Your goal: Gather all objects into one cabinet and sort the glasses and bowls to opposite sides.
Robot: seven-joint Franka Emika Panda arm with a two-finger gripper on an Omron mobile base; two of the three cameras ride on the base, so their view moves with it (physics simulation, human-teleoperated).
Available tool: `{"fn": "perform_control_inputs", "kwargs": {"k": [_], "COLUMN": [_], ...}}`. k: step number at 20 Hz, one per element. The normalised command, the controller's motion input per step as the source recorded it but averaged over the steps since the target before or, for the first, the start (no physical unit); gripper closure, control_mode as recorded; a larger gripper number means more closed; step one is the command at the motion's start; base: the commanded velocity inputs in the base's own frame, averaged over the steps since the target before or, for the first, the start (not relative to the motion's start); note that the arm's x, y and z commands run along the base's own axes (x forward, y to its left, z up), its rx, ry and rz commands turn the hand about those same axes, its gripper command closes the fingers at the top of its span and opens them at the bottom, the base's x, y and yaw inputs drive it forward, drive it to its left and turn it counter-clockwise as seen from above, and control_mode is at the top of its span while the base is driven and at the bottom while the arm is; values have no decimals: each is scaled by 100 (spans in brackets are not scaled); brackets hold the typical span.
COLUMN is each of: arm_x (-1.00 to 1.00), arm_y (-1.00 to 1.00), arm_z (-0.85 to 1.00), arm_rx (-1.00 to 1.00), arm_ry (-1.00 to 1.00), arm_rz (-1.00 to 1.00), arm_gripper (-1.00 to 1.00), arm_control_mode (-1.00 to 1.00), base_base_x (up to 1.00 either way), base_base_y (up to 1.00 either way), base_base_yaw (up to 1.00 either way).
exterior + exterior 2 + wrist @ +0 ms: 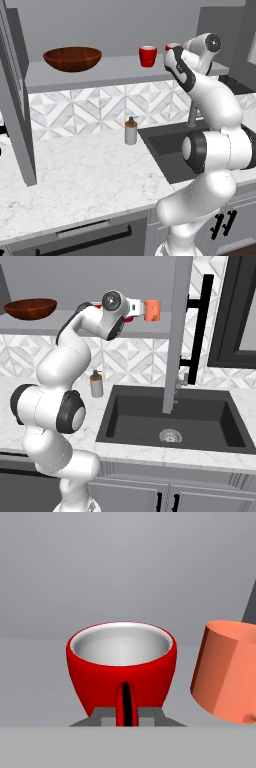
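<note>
Two dark fingertips sit pressed in on the thin handle of a small glossy red cup with a pale inside [121, 662]; your gripper [126, 714] pinches that handle, which faces you dead ahead. The cup rests on the pale grey cabinet shelf [100, 72]. Just right of it, close but apart, stands the paler orange mug [227, 669], so any sideways move right risks a knock. Farther left along the shelf you have the second red cup [148, 55], and at the far left the wide dark brown wooden-looking bowl [72, 58].
</note>
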Motion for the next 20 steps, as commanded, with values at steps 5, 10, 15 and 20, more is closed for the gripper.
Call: {"fn": "perform_control_inputs", "kwargs": {"k": [5, 10, 15, 20], "arm_x": [0, 0, 0, 0], "arm_y": [0, 0, 1, 0], "arm_z": [0, 0, 0, 0], "arm_rx": [0, 0, 2, 6], "arm_ry": [0, 0, 0, 0], "arm_rz": [0, 0, 0, 0], "arm_gripper": [100, 100, 100, 100], "arm_control_mode": [100, 100, -100, -100], "base_base_x": [0, 0, 0, 0], "base_base_y": [0, 0, 0, 0], "base_base_yaw": [0, 0, 0, 0]}}
